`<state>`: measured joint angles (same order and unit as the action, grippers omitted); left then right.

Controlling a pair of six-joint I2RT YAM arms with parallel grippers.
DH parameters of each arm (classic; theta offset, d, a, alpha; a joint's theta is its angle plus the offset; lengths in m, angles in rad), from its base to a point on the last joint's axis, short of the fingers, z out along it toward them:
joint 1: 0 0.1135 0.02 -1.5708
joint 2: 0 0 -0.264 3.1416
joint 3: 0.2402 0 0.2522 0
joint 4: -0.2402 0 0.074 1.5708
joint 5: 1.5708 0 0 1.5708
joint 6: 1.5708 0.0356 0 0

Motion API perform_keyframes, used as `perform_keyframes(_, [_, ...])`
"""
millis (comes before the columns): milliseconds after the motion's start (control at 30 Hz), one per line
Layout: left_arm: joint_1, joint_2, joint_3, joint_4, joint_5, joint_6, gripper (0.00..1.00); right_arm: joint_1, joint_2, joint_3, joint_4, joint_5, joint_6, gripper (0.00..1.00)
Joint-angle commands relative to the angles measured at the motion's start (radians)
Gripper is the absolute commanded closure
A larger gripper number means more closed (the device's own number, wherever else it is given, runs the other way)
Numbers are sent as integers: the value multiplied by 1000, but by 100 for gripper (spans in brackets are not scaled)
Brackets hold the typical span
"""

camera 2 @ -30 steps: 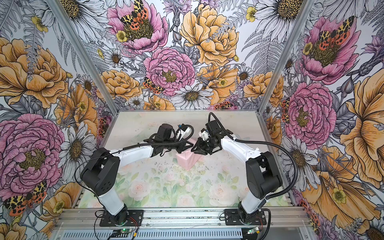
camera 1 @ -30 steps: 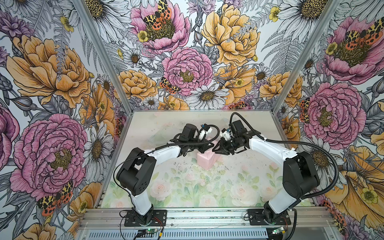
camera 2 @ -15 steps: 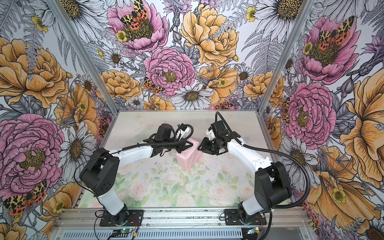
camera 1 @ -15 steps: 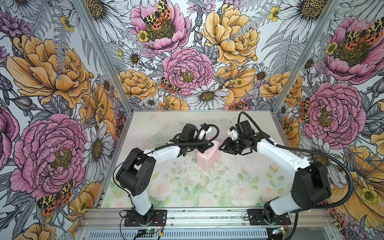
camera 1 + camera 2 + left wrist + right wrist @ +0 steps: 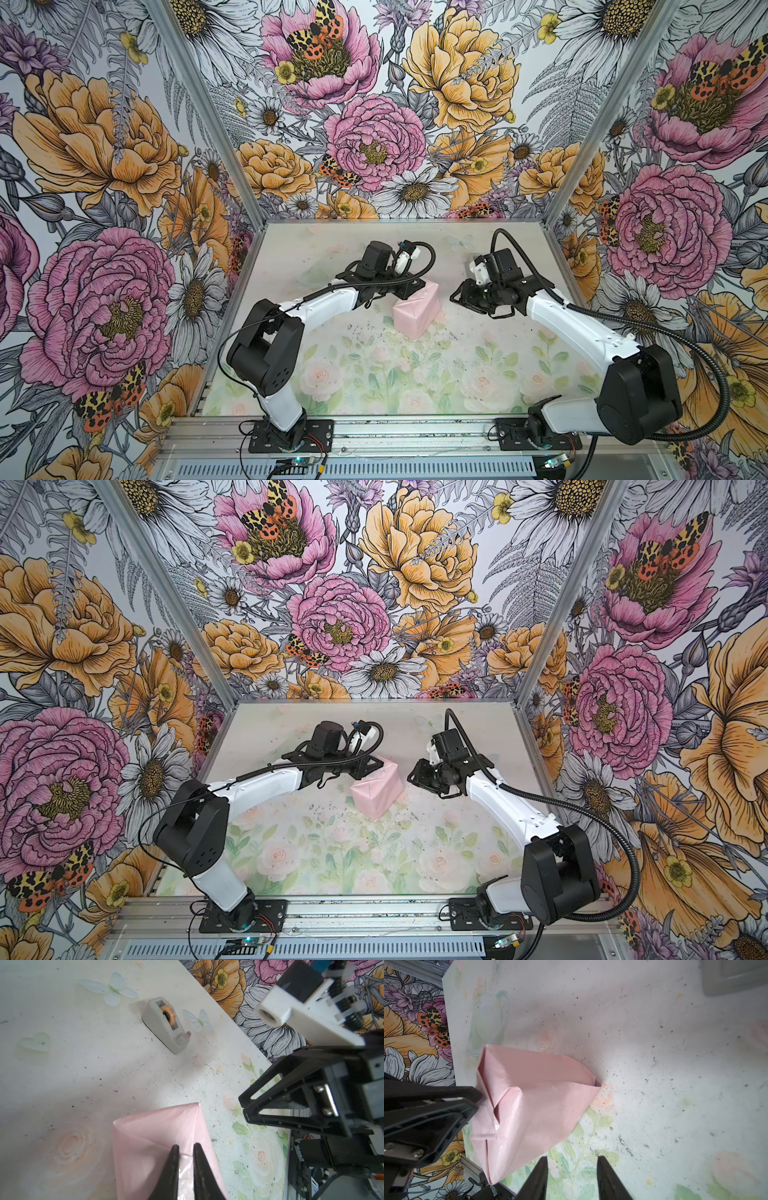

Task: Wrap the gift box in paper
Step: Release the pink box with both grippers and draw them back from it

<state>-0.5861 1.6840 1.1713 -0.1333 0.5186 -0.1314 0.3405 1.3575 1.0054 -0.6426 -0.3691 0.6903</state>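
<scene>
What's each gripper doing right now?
Left gripper: barely open, tips over the paper, nothing visibly gripped.
Right gripper: open, empty, apart from the paper.

Grey tape dispenser (image 5: 158,1029) on speckled floral table (image 5: 83,1076), flowered walls (image 5: 104,166)

Thin pale pink paper (image 5: 539,1095), creased at the folds; shines softly on the flat faces. Clear glossy tape (image 5: 185,1176) on it. Grey tape dispenser (image 5: 160,1026) in matt plastic. Table (image 5: 83,1076) matt, printed, scuffed, flecked with dark specks. Arm shells (image 5: 328,301) in smooth white plastic, slightly glossy; fingers (image 5: 172,1172) in matt black plastic. Base rail (image 5: 415,432) of brushed metal.
</scene>
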Motion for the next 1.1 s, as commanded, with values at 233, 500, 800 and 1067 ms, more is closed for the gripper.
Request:
perform_keyframes(233, [-25, -180, 3, -172, -119, -12, 85, -6, -125, -89, 42, 55, 13, 58])
perform_keyframes(500, [-41, -127, -59, -175, -122, -40, 91, -7, -125, -133, 91, 30, 26, 59])
perform_keyframes(800, [-21, -20, -70, -146, -148, -45, 92, -9, -121, -144, 93, 32, 28, 58])
perform_keyframes(1067, [62, -32, -122, -159, -234, -80, 93, -11, -120, -138, 95, 35, 27, 58])
